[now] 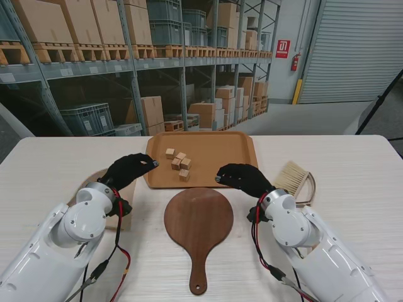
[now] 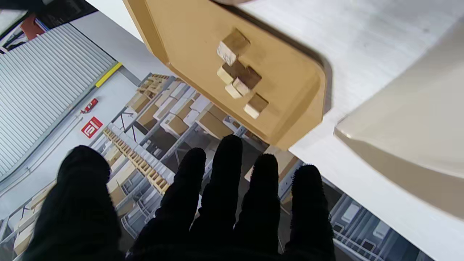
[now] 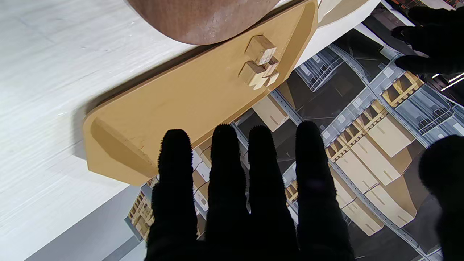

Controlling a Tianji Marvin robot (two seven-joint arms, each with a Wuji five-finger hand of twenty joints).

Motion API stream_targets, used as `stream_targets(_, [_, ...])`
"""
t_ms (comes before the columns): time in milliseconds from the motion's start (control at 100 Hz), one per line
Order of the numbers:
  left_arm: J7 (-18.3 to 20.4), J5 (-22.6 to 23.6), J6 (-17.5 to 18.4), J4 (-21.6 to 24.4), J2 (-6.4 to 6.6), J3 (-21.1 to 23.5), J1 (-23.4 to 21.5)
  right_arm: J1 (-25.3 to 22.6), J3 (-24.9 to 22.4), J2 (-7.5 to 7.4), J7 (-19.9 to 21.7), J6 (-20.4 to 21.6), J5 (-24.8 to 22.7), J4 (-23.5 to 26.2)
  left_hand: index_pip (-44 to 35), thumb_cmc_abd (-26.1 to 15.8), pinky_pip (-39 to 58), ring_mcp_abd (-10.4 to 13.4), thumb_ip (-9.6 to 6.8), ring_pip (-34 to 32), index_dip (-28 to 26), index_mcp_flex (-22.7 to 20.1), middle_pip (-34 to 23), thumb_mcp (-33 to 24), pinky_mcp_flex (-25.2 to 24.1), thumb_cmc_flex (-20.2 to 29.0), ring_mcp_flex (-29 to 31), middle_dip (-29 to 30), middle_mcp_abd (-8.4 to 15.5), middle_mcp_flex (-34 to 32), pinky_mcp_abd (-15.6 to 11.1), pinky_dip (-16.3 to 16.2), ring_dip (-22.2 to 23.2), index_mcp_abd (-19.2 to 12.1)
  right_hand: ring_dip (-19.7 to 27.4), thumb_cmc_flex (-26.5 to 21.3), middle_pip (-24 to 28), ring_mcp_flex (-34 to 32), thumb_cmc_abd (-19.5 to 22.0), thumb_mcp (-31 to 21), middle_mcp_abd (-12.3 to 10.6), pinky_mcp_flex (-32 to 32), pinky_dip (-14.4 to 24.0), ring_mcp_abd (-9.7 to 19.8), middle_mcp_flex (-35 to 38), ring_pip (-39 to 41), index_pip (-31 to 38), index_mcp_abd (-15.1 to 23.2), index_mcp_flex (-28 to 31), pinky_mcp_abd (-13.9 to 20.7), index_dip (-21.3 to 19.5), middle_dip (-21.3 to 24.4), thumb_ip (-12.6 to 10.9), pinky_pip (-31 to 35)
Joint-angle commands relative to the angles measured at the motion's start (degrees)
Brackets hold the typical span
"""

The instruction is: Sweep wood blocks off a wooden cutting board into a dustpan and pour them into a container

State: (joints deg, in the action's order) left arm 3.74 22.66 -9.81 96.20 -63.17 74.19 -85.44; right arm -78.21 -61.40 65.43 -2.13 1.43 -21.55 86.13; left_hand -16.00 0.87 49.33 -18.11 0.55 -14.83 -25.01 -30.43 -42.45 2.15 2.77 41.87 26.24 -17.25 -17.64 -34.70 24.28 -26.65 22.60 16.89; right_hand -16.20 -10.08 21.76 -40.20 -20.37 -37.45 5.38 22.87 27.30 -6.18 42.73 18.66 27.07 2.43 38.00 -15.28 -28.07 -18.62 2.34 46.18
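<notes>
**A:** Where are the wood blocks sitting?

**B:** In a loose cluster on the tan tray, toward its left half, with one block a little apart on the far-left side of the group. In the left wrist view the same blocks lie bunched near the middle of the tray.

**A:** And the wooden cutting board?

**B:** The round dark one lies flat on the worktop just nearer to me than the tray, its handle pointing toward me. Its top is bare; no blocks lie on it.

**A:** What about the left hand?

**B:** It hovers at the tray's left edge with its fingers spread and stretched out, grasping nothing. A pale, flat-sided thing, the dustpan as far as I can tell, lies mostly hidden beneath that hand and wrist.

**A:** The right hand?

**B:** It is over the tray's near right corner, palm down, fingers straight and apart, also holding nothing. The brush with pale bristles lies just to its right on the worktop, untouched.

**A:** Are the hands close to each other?

**B:** No, they are well apart, with the blocks between them.
</notes>
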Motion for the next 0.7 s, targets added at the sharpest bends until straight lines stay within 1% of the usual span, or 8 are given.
stream_targets(0, [1.5, -1.0, 0.7, -0.7, -0.91, -0.9, -0.5, 0.6, 0.8, 0.67, 0.4, -0.2, 0.3, -1.1, 1.5, -1.4, -0.8, -3.8, 0.81, 0.8, 1.8, -1.4, 27.1, -0.2, -0.3, -2.6, -2.2, 1.2, -1.4, 1.4, 0.7, 1.6, -1.1, 1.7, 0.6, 2.7, -1.4, 1.0, 1.1, 0.9, 0.2, -1.2, -0.4, 1.1, -2.1, -1.9, -0.9, 1.8, -2.2, -1.8, 0.4, 1.7, 0.4, -2.1])
stream_targets(130, [2.3, -3.9, 2.2, -1.7, -0.99, -1.9, -0.9, 1.7, 2.1, 1.02, 0.4, -0.6, 1.5, -2.8, 3.4, -1.3, -0.8, -4.1, 0.83, 1.1, 2.9, -3.0, 27.1, -0.3, -0.4, -2.4, -2.7, 2.2, -2.5, 0.7, 0.7, 1.6, -2.2, 3.4, 1.4, 3.5, -2.1, 3.0, 1.6, 1.0, 0.1, -2.5, -0.9, 1.6, -4.2, -3.0, -1.4, 2.3, -4.1, -1.6, 0.9, 2.6, 0.5, -3.7])
stream_targets(250, [1.0, -7.1, 2.7, -2.1, -1.57, -2.5, -1.4, 2.3, 3.1, 1.31, -0.4, 0.0, 1.7, -4.0, 3.7, -1.4, -0.8, -4.0, 0.80, 0.6, 3.1, -4.0, 26.7, -0.4, 0.1, -2.1, -2.4, 2.4, -2.7, 0.0, 0.6, 1.7, -2.5, 3.9, 1.8, 4.1, -1.9, 3.7, 2.0, 1.0, -0.1, -2.9, -1.0, 2.0, -5.2, -3.0, -1.3, 2.8, -5.3, -1.6, 1.1, 3.2, 0.5, -4.7])
stream_targets(310, [0.5, -8.3, 2.3, -2.3, -1.86, -2.9, -1.4, 2.5, 3.7, 1.40, -0.2, 0.0, 2.5, -4.3, 3.8, -1.4, -0.9, -4.3, 0.80, 0.3, 3.1, -4.3, 26.6, -0.4, 0.5, -1.9, -2.3, 2.4, -2.9, -0.3, 0.7, 1.7, -2.6, 4.0, 1.9, 4.2, -1.7, 4.0, 2.0, 0.9, -0.1, -3.1, -1.0, 2.0, -5.4, -2.9, -1.1, 2.9, -5.5, -1.7, 1.2, 3.4, 0.5, -5.0])
stream_targets(390, [0.2, -8.6, 1.9, -2.6, -1.97, -3.4, -1.4, 2.6, 4.2, 1.39, 0.4, 0.2, 3.0, -4.4, 3.8, -1.5, -1.0, -4.4, 0.81, -0.2, 3.2, -4.9, 26.4, -0.4, 0.7, -1.9, -2.0, 2.5, -2.8, -0.6, 0.9, 1.8, -2.6, 4.0, 2.1, 4.3, -1.7, 4.3, 2.1, 0.9, -0.1, -3.2, -1.0, 2.1, -5.8, -2.9, -1.0, 3.0, -5.9, -1.8, 1.4, 3.6, 0.5, -5.4])
stream_targets(550, [-0.3, -9.3, 1.6, -2.8, -2.18, -3.8, -1.7, 2.6, 4.6, 1.09, 0.8, 2.1, 2.2, -4.4, 3.2, -1.7, -0.8, -4.5, 0.79, -1.1, 2.9, -6.6, 25.7, -0.4, 1.3, -1.7, -0.8, 2.3, -2.7, -2.4, 1.0, 1.7, -2.5, 3.9, 2.3, 4.4, -1.3, 4.4, 2.3, 0.9, -0.2, -3.1, -0.7, 2.1, -5.8, -2.7, -0.6, 3.1, -6.3, -1.7, 1.6, 3.9, 0.4, -5.7])
stream_targets(690, [-0.7, -9.2, 0.8, -2.4, -2.26, -3.7, -2.3, 2.5, 4.0, 1.01, 0.8, 2.1, 1.9, -4.1, 3.0, -1.9, -0.1, -4.6, 0.79, -1.8, 2.7, -7.4, 25.4, -0.4, 1.9, -1.5, 0.2, 2.1, -2.9, -3.5, 1.1, 1.3, -2.4, 4.0, 2.4, 4.3, -1.2, 4.6, 2.3, 0.9, -0.2, -3.2, -0.5, 2.1, -5.9, -2.7, -0.4, 3.1, -6.4, -1.7, 1.9, 4.2, 0.4, -6.1])
